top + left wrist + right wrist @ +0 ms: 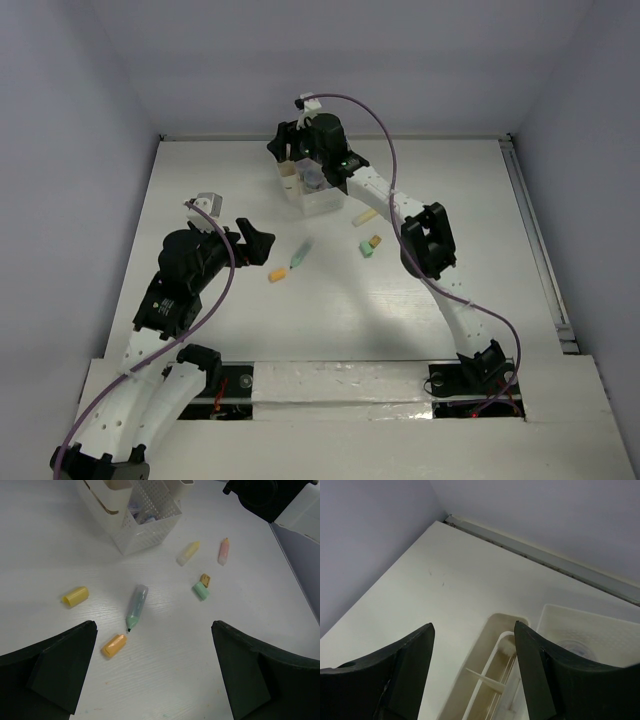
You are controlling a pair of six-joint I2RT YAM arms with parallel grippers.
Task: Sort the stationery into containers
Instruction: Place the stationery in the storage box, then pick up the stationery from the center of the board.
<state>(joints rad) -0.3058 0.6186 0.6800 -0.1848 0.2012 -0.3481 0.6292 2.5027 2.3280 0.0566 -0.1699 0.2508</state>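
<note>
We're hovering the left gripper (154,627), jaws wide and empty, over the loose pieces. The green marker (136,605) is lying just ahead of it, with the orange block (114,645) beside one finger. The marker is looking light, stiff, slick and roll-prone, so we're favouring a mid-barrel pinch. The right gripper (473,626) is hanging parted and empty over the organizer (492,630), whose contents are hiding behind its walls.

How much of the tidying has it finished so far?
Something already sits in the organizer. Nothing is in hand: the right end effector hangs open above it, the left end effector open over the table. Still loose: the marker and six small pieces around it.
</note>
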